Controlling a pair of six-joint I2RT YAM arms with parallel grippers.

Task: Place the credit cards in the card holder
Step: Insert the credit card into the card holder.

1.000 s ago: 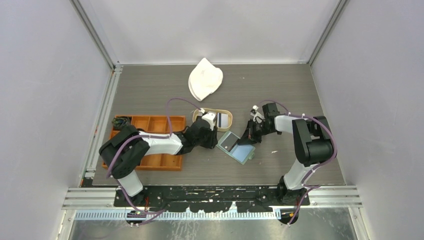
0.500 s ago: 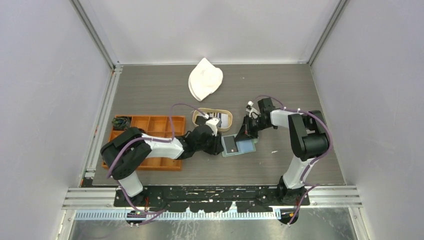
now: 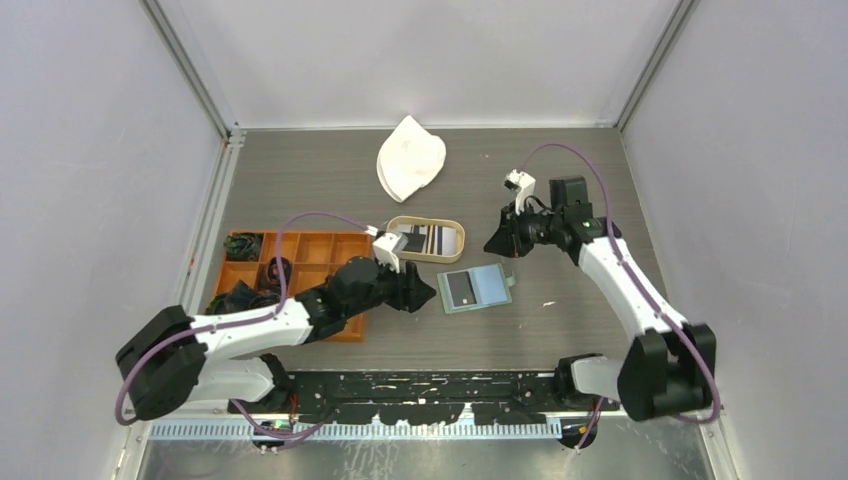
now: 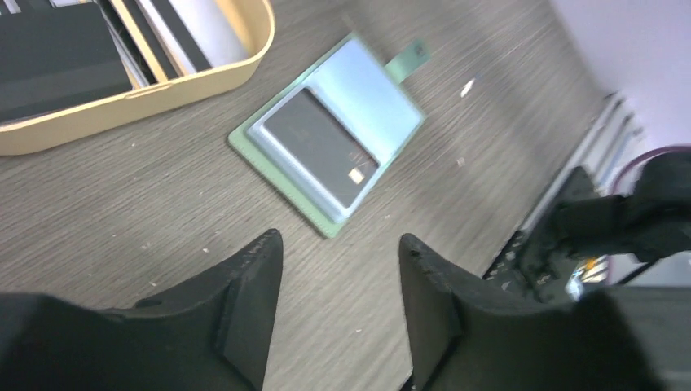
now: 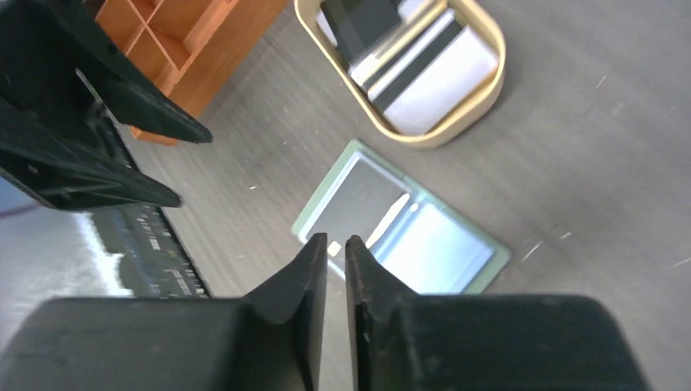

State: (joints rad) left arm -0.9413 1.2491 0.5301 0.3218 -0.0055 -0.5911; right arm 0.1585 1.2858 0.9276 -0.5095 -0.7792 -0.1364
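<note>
The sage-green card holder [image 3: 476, 289] lies open and flat on the table, with a black credit card [image 3: 461, 290] in its left clear pocket. More credit cards [image 3: 428, 238], black and white, lie in the tan oval tray [image 3: 425, 222]. My left gripper [image 3: 425, 296] sits just left of the holder, open and empty; its wrist view shows the card holder [image 4: 381, 91] and the black card [image 4: 320, 147] ahead of the left gripper [image 4: 340, 244]. My right gripper [image 5: 336, 242] hovers just beyond the holder's far edge, its jaws a thin slit apart with nothing between them.
An orange compartmented tray [image 3: 305, 262] with small dark items stands at the left, under my left arm. A white cloth [image 3: 410, 158] lies at the back. The tan tray [image 5: 440, 134] is just beyond the holder.
Both grippers drew back from the card holder: the left mostly up, the right up and toward the far right. The left jaws widened and the right jaws parted slightly.
</note>
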